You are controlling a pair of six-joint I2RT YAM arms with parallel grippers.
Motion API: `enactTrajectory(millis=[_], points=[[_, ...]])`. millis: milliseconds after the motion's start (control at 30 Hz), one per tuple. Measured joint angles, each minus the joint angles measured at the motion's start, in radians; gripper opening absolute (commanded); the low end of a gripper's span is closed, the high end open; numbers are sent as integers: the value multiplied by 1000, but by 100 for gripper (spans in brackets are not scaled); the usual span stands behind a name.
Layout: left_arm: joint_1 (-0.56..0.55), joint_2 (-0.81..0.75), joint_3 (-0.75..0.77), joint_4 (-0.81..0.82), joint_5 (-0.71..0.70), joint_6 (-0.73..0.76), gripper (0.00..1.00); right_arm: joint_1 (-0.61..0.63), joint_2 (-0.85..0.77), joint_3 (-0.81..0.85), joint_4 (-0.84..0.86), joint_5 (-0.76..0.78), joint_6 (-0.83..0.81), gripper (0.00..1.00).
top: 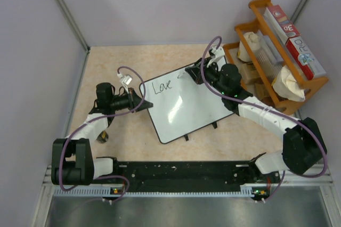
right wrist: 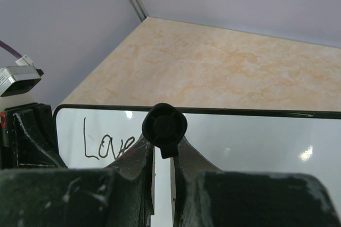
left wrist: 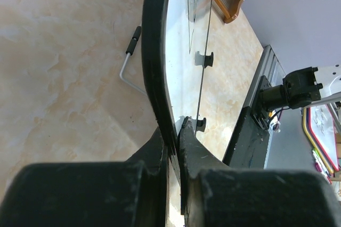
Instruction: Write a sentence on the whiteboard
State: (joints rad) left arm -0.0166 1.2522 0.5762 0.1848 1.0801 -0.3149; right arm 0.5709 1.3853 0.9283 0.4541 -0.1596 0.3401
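White whiteboard reads "Love" overhead; left wrist: edge-on.

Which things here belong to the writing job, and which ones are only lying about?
For the job: whiteboard, marker held by right gripper, left gripper clamped on the board's edge.
Lying about: wooden rack with boxes, small bent metal tool.

An orange wooden rack stands at the far right corner of a beige marble-patterned tabletop, holding red-and-white boxes and cream-coloured bags. Pale lilac walls enclose the table.
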Motion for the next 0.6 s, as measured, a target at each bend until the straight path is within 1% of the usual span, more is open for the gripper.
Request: enactTrajectory(millis=[267,600], points=[[0,0,0,-6,-4,0,0,3,-14,-31,-3,5,2,0],[0,0,0,-6,-4,0,0,3,-49,-52,-34,59,3,0]])
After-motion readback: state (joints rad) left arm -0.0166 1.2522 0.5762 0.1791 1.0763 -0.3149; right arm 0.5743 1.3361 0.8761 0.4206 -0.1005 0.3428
